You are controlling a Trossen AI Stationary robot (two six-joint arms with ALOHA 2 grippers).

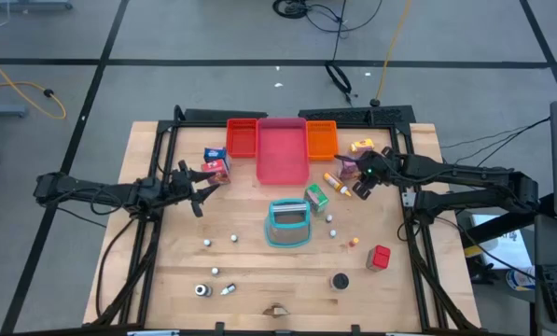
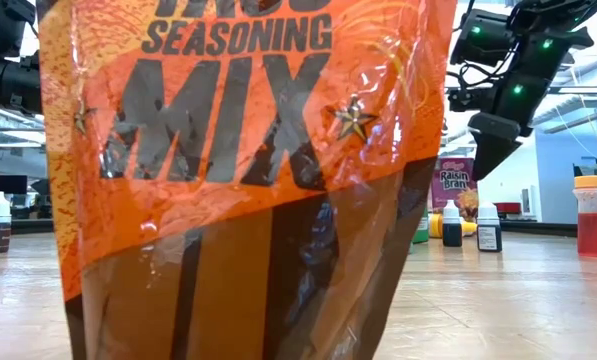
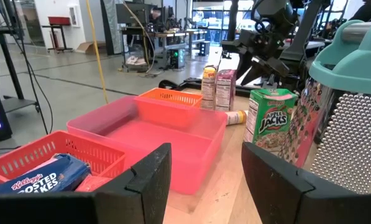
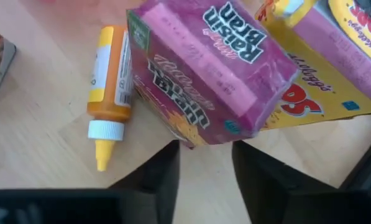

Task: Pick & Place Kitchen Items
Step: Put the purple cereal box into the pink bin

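A purple Raisin Bran carton (image 4: 204, 68) sits tilted, its upper end against a yellow carton (image 4: 309, 93). Beside it an orange bottle (image 4: 109, 81) lies on its side on the wood. My right gripper (image 4: 204, 162) is open and points down at the purple carton's lower corner, at the table's far right (image 1: 360, 182). My left gripper (image 3: 204, 180) stands open and level at the left (image 1: 199, 191), near a red-blue carton (image 1: 217, 165). A green carton (image 1: 316, 196) and a red cube (image 1: 379, 257) rest on the table. My right gripper's fingertip (image 4: 171, 155) stands right at the purple carton's lower corner (image 4: 186, 142). I cannot tell whether it touches. Nothing lies between the two fingers.
Red (image 1: 242, 137), pink (image 1: 282, 154) and orange (image 1: 321, 138) trays line the far edge. A teal-handled box grater stands mid-table. Small balls and caps are scattered toward the near edge. An orange seasoning pouch (image 2: 248, 180) blocks most of the low view.
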